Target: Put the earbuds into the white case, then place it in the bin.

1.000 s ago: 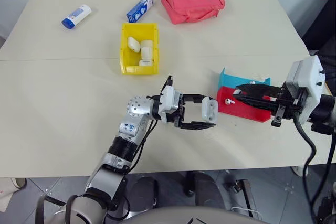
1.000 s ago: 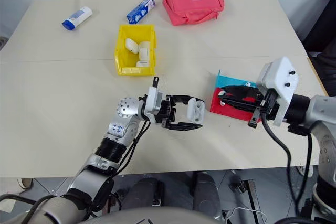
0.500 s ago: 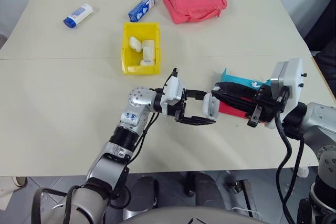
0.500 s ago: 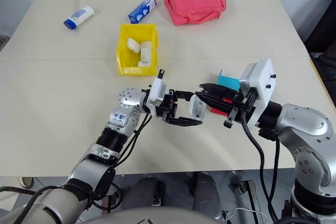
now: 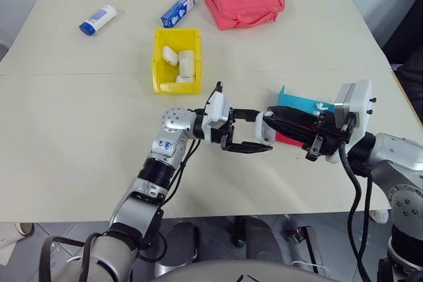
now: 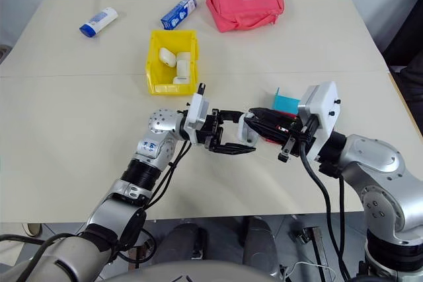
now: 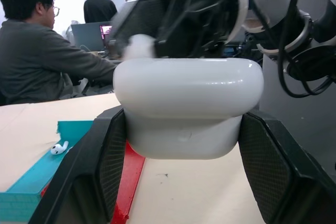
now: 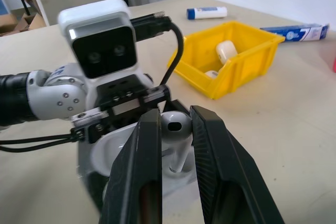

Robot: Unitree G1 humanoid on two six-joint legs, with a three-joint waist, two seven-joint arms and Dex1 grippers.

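Yellow bin (image 5: 176,59) holds white cases; left tool (image 5: 253,132) grips case (image 5: 264,127), right tool (image 8: 176,145) an earbud (image 8: 176,124).

White, yellow, red and teal on a pale beige table

Glossy white case (image 7: 188,106) and earbud (image 8: 175,125) sit between black fingers; bright yellow bin (image 5: 176,60) holds white cases; teal tray (image 5: 305,102) beside red tray (image 5: 288,138); coral-red pouch (image 5: 243,0), blue-and-white box (image 5: 177,10) and tube (image 5: 97,19) near the far edge.
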